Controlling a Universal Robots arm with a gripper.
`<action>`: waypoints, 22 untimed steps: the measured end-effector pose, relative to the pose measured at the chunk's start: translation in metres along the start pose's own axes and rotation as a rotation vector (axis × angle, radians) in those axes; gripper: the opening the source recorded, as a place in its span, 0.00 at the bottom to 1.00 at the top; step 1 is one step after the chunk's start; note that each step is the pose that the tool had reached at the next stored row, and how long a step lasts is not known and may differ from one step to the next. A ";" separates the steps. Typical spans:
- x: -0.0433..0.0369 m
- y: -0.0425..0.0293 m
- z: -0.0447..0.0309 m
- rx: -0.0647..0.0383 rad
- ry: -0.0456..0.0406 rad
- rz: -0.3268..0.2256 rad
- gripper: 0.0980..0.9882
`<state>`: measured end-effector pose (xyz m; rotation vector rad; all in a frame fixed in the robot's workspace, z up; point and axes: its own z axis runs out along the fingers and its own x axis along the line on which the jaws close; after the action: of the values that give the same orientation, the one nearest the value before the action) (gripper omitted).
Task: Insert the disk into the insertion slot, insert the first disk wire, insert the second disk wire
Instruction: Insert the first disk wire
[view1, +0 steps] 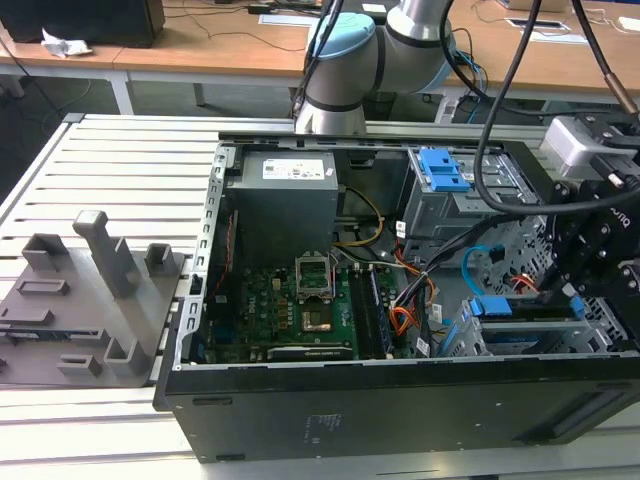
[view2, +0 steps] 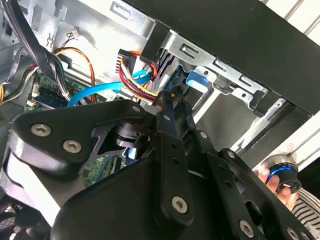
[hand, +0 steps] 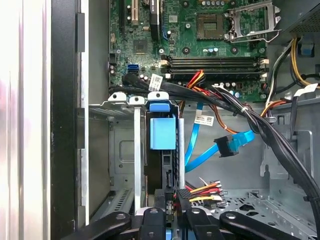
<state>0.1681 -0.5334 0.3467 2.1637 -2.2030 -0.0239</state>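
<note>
Your gripper (hand: 173, 201) has its jaws pinched in tight on the small black plug of the first disk wire (hand: 202, 190), right up against the rear end of the disk (hand: 162, 134). In the first wrist view the red, yellow and black strands fan away from the jaw tips. You can't tell from here whether that plug is fully seated.

The disk itself is already in the insertion slot (hand: 125, 150), with its blue carrier tab standing proud of the grey metal bay. That puts it at the lower right of the exterior view.

Just beside the disk, the second disk wire (hand: 243, 137) loops in light blue. Its dark plug hangs free, apart from the disk and touching no socket.

Further out, the motherboard (view1: 290, 300) lies green at the centre of the open computer case (view1: 350, 420). The taller cage (view1: 440, 215) with its blue clip (view1: 442, 168) stands in the upper right of the exterior view.

Your arm (view1: 345, 60) reaches in from the top of that frame. The case sits on the slatted bench (view1: 120, 160), and a grey fixture (view1: 90, 290) rests well apart from it at the exterior view's left.
</note>
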 end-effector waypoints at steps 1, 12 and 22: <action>0.0001 0.0003 -0.0062 0.000 -0.0001 -0.001 0.15; -0.0027 0.0025 -0.0429 0.000 0.0001 -0.002 0.01; -0.0021 0.0336 -0.0413 0.000 0.0001 -0.002 0.01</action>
<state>0.1366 -0.5296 0.3895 2.1656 -2.2010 -0.0239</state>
